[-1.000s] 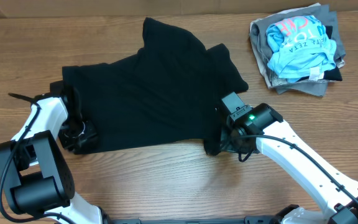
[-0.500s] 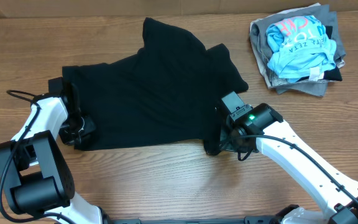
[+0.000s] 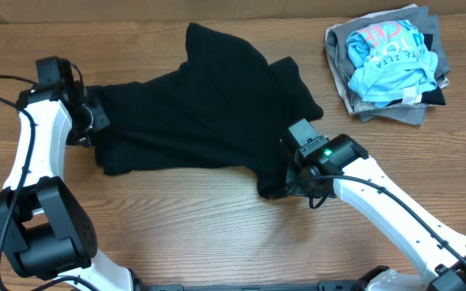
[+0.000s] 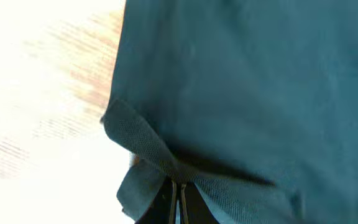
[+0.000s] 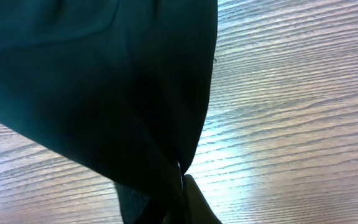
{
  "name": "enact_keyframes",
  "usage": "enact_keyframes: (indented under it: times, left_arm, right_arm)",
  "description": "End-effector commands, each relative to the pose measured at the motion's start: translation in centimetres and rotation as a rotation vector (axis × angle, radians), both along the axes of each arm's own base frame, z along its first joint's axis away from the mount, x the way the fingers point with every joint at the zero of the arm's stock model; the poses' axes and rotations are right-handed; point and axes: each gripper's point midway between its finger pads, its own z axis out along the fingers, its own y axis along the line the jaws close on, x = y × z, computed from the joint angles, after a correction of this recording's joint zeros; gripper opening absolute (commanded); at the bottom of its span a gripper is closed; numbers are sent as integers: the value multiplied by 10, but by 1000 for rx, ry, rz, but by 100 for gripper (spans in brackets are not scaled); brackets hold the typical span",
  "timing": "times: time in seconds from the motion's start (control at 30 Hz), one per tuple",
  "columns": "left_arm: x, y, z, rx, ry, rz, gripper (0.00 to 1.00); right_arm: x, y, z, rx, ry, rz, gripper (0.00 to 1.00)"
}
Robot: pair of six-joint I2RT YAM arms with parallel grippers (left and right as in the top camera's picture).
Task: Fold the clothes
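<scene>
Folds of black shirt bury left gripper; right gripper likewise

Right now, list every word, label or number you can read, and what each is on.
"ZETA": small dark letters running sideways on the blue shirt.
Its pink letters: folded over, unreadable.
No text shows on the black shirt.

The black shirt is soft, thin, matt cloth, and a fine knit texture shows at its edge in the left wrist view. The bench is smooth brown wood grain with a faint sheen. The right arm has a glossy white plastic shell. The far-right pile is matt cloth.
</scene>
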Motion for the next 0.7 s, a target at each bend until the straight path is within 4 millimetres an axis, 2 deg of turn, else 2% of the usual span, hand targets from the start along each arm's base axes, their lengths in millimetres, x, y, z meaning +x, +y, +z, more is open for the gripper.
enact_keyframes:
  times: [0.0,0.13,0.17,0.2,0.23,0.37,0.5,0.67]
  left_arm:
    - [22,6,-1,17,-73,-10,4]
    - [42,12,-8,31,-125,-10,4]
    - [44,12,-10,32,-130,-11,16]
    - [45,11,-14,30,-124,-12,67]
    - [42,10,-16,24,-110,-14,100]
    - [26,6,-11,-3,-42,-13,100]
    - [-5,-3,-2,-41,97,-18,100]
    - [-51,-10,-21,-58,275,-27,100]
  right_arm:
    - [9,3,8,20,-43,-8,4]
    - [14,6,9,33,-64,-8,4]
    - [14,6,9,34,-65,-9,4]
    - [14,6,9,34,-65,-8,4]
    - [14,6,9,33,-64,-9,4]
    - [14,6,9,32,-63,-8,4]
    - [13,6,9,31,-61,-8,4]
    - [13,6,9,31,-61,-9,4]
